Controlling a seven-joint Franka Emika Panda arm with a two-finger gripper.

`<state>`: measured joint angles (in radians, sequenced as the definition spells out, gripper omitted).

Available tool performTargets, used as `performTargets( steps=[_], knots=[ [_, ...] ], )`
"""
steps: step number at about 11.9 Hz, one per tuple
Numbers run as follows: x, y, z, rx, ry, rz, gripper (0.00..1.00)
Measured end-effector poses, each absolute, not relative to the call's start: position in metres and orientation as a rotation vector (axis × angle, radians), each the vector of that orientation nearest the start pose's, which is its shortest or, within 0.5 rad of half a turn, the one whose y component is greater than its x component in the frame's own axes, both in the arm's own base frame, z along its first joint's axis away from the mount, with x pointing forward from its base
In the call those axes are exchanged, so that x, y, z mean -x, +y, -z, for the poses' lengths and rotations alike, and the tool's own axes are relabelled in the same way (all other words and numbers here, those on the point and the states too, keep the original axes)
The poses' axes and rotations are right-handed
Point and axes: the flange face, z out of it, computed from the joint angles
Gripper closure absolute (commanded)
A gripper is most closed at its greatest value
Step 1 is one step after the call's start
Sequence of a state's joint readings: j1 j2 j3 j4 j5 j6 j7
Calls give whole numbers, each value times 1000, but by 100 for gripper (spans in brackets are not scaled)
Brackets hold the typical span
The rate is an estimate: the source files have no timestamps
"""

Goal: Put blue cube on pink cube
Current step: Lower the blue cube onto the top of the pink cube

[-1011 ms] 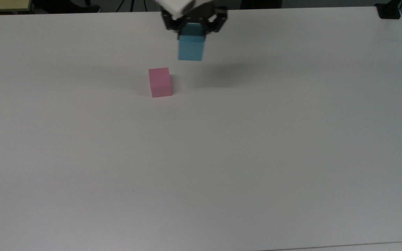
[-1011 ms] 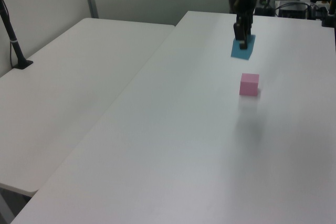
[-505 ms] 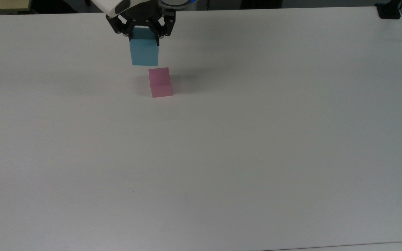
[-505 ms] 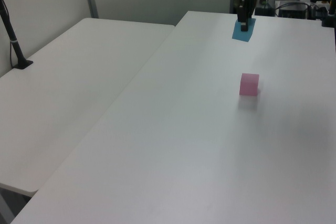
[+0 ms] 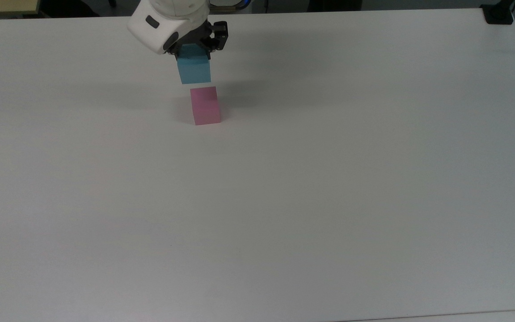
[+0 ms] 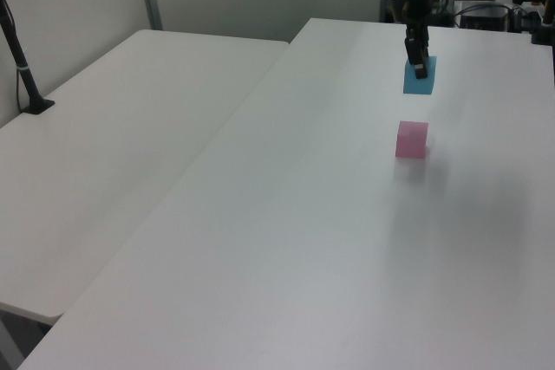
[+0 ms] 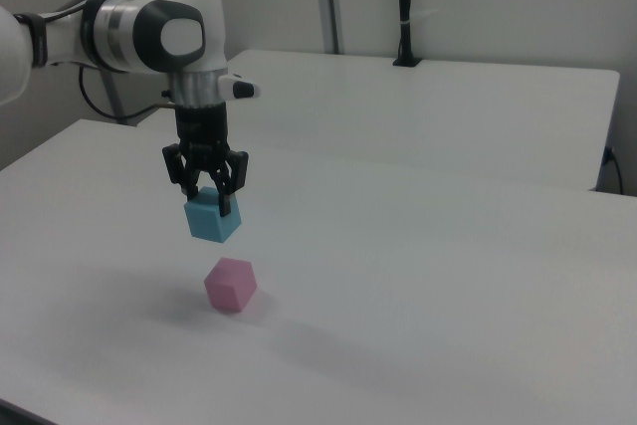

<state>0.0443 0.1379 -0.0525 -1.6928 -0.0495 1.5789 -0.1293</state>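
The hand (image 7: 207, 196) grips the blue cube (image 7: 213, 218) in the air, above the pink cube (image 7: 230, 285) and slightly toward the right view's left.

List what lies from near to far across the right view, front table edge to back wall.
Small pastel-pink matte cube on the white table → small light-blue matte cube held aloft in the gripper jaws → second white table → black pole.

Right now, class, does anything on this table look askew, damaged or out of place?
Nothing stands out. The gripper holds the blue cube in the air above the pink cube, which sits intact on the table.
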Motion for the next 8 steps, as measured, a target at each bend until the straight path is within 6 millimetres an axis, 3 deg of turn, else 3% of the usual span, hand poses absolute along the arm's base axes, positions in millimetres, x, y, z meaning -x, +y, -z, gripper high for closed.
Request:
performTargets(
  steps=[8],
  knots=[
    [-582,-10,-459,3152,-174,-407,72]
  ],
)
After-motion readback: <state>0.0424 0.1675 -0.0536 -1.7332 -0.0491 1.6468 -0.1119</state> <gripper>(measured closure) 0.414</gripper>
